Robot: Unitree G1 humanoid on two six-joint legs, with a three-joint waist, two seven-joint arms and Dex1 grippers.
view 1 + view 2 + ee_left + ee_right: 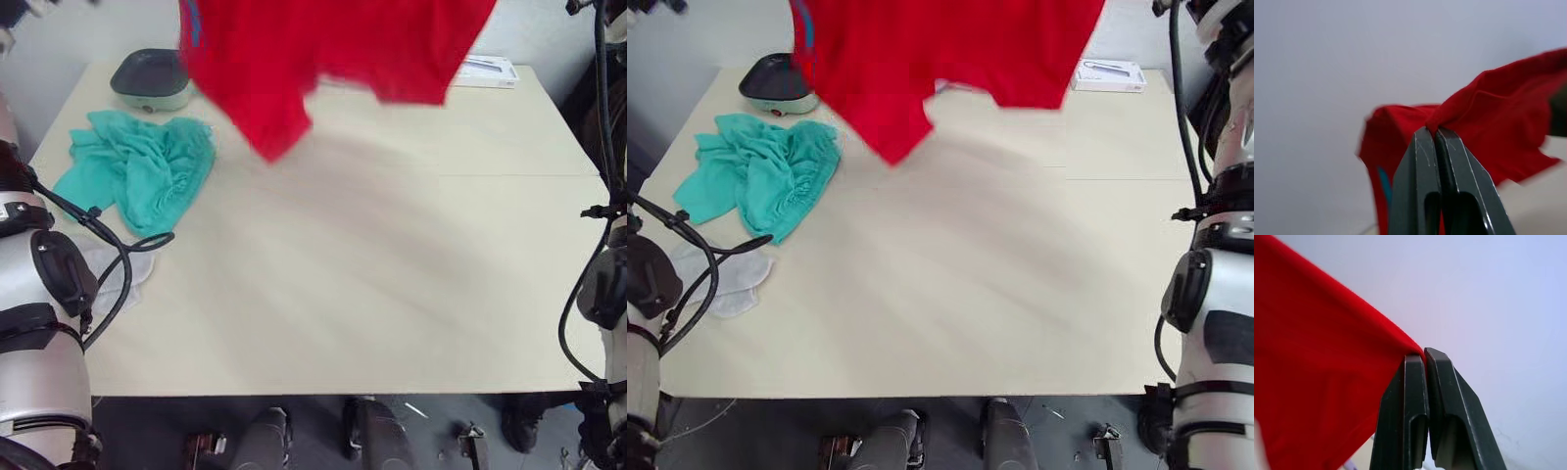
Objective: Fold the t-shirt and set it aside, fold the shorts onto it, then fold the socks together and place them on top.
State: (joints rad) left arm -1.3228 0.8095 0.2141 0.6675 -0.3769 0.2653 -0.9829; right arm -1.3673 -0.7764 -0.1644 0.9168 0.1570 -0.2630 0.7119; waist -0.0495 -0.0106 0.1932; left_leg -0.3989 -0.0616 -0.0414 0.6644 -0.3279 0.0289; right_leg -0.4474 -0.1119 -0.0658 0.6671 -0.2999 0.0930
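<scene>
While the pale beige table [372, 284] lies bare across its near half, a pair of small light-grey knit socks [720, 279] rests flat near its edge at nine o'clock. Beyond them, toward ten o'clock, the thin teal-green shorts [137, 166] sit crumpled in a heap. A green pan with a dark grey inside stands at eleven o'clock, and a white flat box [1108, 74] at one o'clock. Farthest, at twelve o'clock, the bright red cloth t-shirt [333, 54] hangs above the table, spread between both arms. The left gripper [1436, 132] pinches one bunched edge of it, fingers clamped together; the right gripper [1422, 356] clamps another edge likewise.
</scene>
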